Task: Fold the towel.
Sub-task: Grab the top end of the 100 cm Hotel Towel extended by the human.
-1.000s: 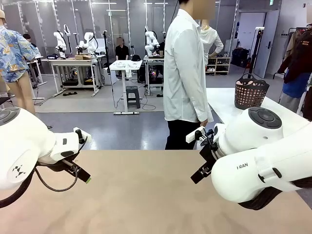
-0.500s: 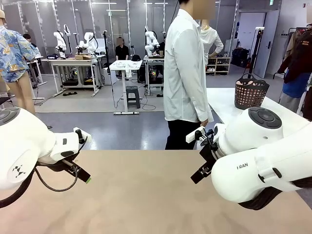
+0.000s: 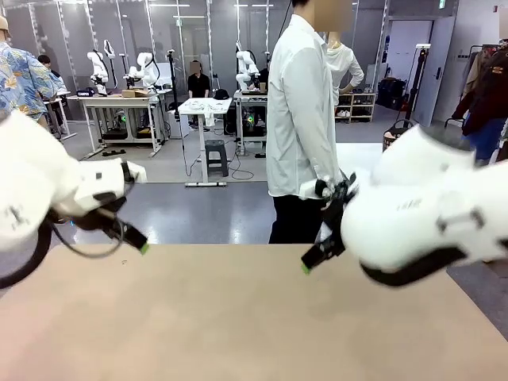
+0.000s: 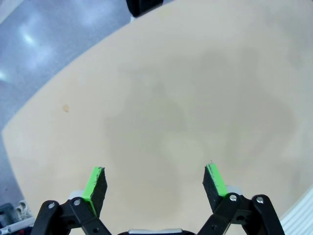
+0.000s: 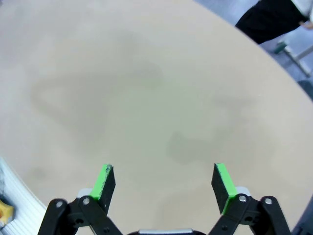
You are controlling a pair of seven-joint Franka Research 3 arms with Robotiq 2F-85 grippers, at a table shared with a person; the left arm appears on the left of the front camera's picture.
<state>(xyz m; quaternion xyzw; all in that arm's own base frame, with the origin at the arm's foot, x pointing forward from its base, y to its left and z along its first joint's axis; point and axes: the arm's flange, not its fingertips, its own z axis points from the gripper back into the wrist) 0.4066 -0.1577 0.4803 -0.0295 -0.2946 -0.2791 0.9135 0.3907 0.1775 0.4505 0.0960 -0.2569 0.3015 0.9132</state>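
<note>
Both of my grippers are hanging over bare desk, so I am not able to say where the salmon-pink terry towel is lying, which way its long side is running, or which arm is nearer to it. Under the left gripper [image 4: 155,178] I am seeing plain tan desk [image 3: 238,317] with faint shadows on it, and the same under the right gripper [image 5: 164,178]. Each gripper is standing wide, green pads well apart, with nothing between them.

In the front view the left gripper is hovering near the desk's far-left edge, and the right one is hovering near the far edge just right of the middle. The two are pointing down and inward toward each other. A person in a white long-sleeved shirt [image 3: 298,119] is standing just beyond the far edge, between the two arms. I am judging that the towel has yet to be laid out, so I am waiting to see it before choosing an arm.
</note>
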